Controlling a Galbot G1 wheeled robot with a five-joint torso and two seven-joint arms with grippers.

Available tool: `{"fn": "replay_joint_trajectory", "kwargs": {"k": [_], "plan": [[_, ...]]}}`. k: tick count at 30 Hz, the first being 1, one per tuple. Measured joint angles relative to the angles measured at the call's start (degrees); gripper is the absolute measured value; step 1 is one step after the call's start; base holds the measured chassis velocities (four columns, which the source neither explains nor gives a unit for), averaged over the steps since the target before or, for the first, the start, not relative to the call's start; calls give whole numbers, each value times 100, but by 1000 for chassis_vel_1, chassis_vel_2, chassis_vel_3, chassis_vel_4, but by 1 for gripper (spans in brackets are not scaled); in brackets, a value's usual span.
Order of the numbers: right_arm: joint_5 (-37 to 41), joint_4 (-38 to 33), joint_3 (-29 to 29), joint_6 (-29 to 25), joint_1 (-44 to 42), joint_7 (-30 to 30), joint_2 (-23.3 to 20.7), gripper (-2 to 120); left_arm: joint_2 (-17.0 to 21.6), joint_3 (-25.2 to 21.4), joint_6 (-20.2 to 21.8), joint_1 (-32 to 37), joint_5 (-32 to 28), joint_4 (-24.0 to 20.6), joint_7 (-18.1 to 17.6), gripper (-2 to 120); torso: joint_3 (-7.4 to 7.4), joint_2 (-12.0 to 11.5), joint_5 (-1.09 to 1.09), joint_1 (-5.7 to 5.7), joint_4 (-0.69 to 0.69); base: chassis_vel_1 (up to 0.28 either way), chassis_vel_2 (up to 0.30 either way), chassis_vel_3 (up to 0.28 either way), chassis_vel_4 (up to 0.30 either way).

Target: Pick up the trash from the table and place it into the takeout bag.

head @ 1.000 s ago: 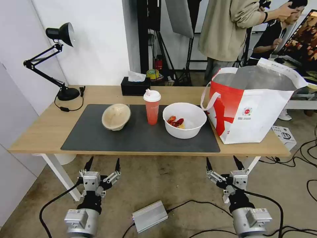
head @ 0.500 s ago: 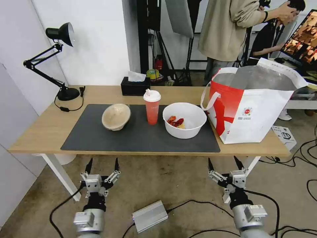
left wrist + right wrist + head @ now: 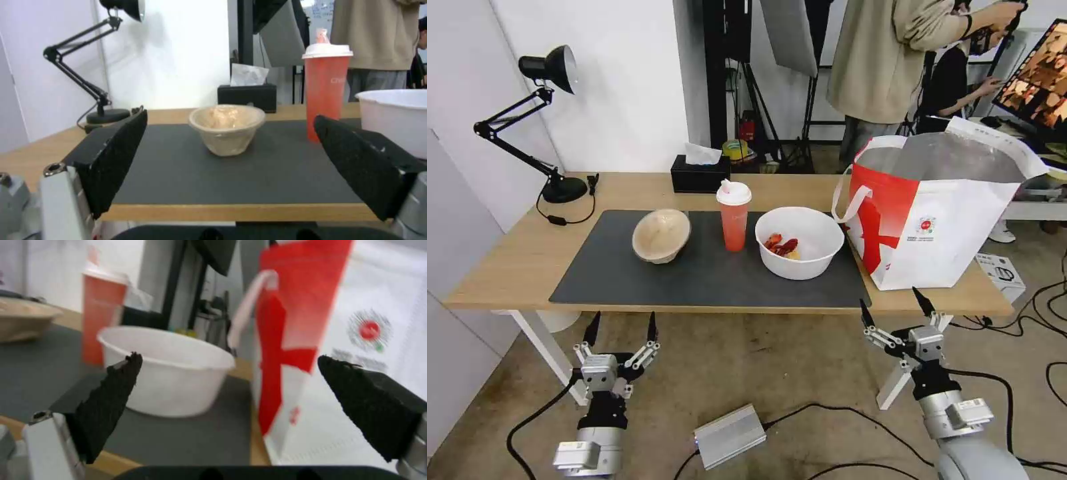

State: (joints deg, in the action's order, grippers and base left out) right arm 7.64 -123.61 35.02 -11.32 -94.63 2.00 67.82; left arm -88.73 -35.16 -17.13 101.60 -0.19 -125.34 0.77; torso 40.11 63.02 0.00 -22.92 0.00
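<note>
**Trash lined up on the mat, bag at centre right**

We see the pulp bowl (image 3: 661, 235), red cup (image 3: 734, 216) and white bowl (image 3: 799, 241) mid-frame on the table (image 3: 507, 267), the bag (image 3: 937, 213) just beside the white bowl. Lamp (image 3: 547, 120) and tissue box (image 3: 700, 175) stand behind. Our left claw (image 3: 620, 323) and right claw (image 3: 894, 303) hang wide open, holding nothing, above table height, by the near edge.

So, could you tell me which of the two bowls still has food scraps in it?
The wide white plastic bowl beside the takeout bag; the beige pulp bowl looks empty.

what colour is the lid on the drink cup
White, on the tall red drink cup; the head view shows it best.
</note>
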Motion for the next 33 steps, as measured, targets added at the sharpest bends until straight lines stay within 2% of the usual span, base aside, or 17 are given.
{"fn": "replay_joint_trajectory", "kwargs": {"k": [5, 7, 14, 19, 20, 25, 33], "plan": [[75, -216, -224, 151, 133, 84, -284, 100, 41, -131, 0, 20, -23, -71, 80, 100, 0, 0, 0, 0, -1, 0, 0, 0, 0], [170, -278, -421, 243, 266, 94, -528, 100, 73, -174, 0, 15, -42, -74, 93, 100, 0, 0, 0, 0, 0, 0, 0, 0, 0], [421, -495, -1005, 622, 648, 130, -1177, 100, 101, -233, 0, -21, -68, 49, 109, 100, 0, 1, 0, 0, 0, 0, 0, 0, 0], [480, -505, -1169, 729, 851, 167, -1409, 100, 108, -240, -37, -20, -71, 101, 119, 100, 0, 1, 0, 1, 0, 0, 0, 0, 0], [554, -506, -1274, 814, 1002, 168, -1591, 100, 112, -245, -59, -21, -71, 123, 128, 100, 0, 1, 0, 1, -1, 0, 0, 0, 0], [873, -323, -1599, 984, 1670, 158, -2211, 100, 106, -240, -112, -39, -74, 223, 181, 100, 0, 1, 0, 1, 0, 0, 0, 0, 0], [1314, 82, -2134, 1119, 2571, 167, -2653, 100, 46, -221, -172, -34, -70, 335, 240, 100, 0, 1, 0, 1, 0, 0, 0, 0, 0]]}}
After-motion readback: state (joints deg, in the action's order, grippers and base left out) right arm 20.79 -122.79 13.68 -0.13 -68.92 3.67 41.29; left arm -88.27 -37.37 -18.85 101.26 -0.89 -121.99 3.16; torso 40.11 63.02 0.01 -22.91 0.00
